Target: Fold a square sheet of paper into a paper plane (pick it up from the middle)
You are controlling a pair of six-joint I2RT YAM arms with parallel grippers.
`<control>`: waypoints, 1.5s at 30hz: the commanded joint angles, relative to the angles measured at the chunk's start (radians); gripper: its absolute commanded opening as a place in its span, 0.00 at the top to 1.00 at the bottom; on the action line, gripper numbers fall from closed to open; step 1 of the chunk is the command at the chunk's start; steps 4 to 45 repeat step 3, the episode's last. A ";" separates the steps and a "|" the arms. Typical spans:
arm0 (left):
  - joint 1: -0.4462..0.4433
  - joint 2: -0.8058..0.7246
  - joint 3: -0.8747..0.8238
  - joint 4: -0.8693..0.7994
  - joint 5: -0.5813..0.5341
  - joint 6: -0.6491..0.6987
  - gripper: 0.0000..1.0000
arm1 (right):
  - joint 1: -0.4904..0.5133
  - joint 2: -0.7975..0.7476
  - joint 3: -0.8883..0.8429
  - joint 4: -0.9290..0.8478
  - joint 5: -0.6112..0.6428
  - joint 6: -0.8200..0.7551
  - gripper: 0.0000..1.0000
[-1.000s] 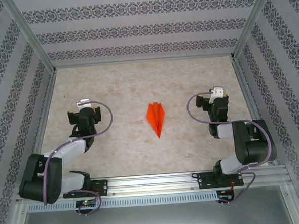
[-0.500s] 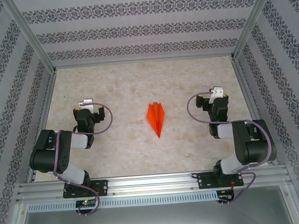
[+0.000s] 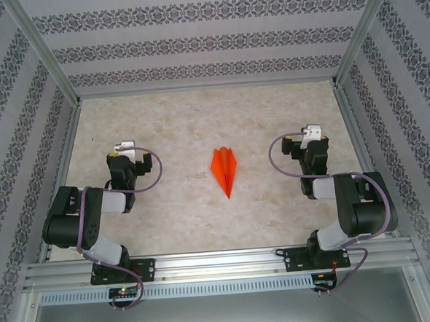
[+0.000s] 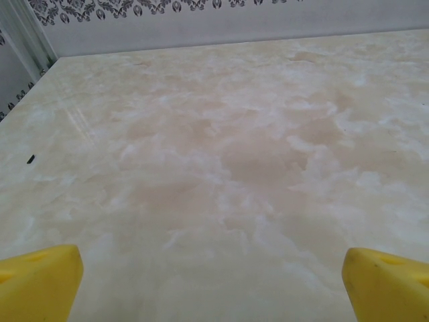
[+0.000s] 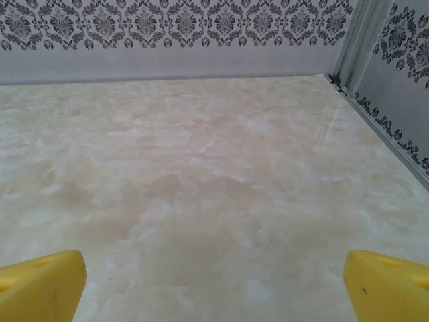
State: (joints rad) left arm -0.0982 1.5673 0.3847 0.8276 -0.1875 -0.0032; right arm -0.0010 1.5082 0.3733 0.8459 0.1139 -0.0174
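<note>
Both grippers are released, their jaws spread as wide as they go, with nothing between them. On the left side of the table [image 3: 169,120] the left gripper [image 3: 124,147] hangs low over bare marbled beige surface, its arm folded back on itself toward its base. A purple cable [image 3: 151,172] loops beside its wrist. In the left wrist view two yellow fingertips [image 4: 40,282] show at the bottom corners, well apart, and only the tabletop lies in the gap. A small dark speck [image 4: 30,159] marks the surface far to the left.

On the right side, the right gripper [image 3: 312,134] takes a mirrored pose, also low over the table, with its arm bent back to the base. Its own yellow pads [image 5: 41,285] sit at the bottom corners of the right wrist view, again wide apart, with only bare table between them. Beyond them stands the back wall [image 5: 174,40] with its dark floral pattern.

Between the two grippers, near the middle of the table, lies the paper plane [image 3: 226,170]. It is bright orange, folded into a narrow dart with a centre crease, and rests flat on the surface. Its long sharp tip points toward the near edge, where the metal rail [image 3: 221,261] carries the arm bases. Neither gripper touches the plane; each is well apart from it, one to either side.
</note>
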 commanded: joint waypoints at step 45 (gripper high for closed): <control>0.009 -0.008 0.016 0.030 0.023 0.015 0.00 | -0.004 -0.010 0.016 0.024 0.001 0.020 0.02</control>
